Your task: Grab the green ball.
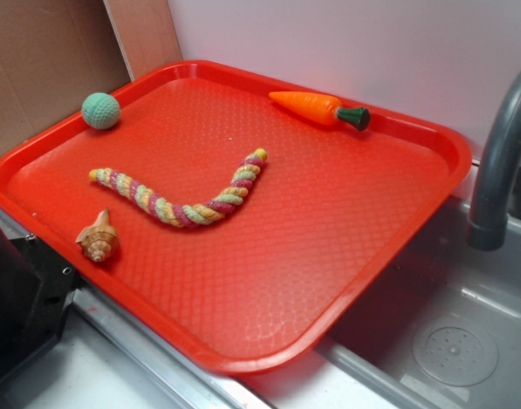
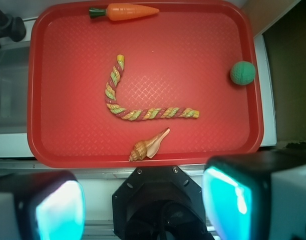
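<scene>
The green ball (image 1: 101, 111) (image 2: 242, 73) is small, mint-green and dimpled. It rests on the red tray (image 1: 328, 247) (image 2: 67, 75), against the far left rim in the exterior view and near the right rim in the wrist view. My gripper (image 2: 142, 205) hangs high above the tray's near edge, open, its two cyan pads (image 2: 57, 210) wide apart with nothing between them. It is well away from the ball. In the exterior view the gripper itself does not show.
On the tray lie an orange toy carrot (image 1: 320, 108) (image 2: 126, 11), a twisted multicolour rope (image 1: 179, 200) (image 2: 142, 107) and a seashell (image 1: 98, 239) (image 2: 148, 145). A metal sink with a grey faucet (image 1: 499, 162) sits to the right. The black robot base (image 1: 21, 290) stands by the middle of the tray's near-left long side.
</scene>
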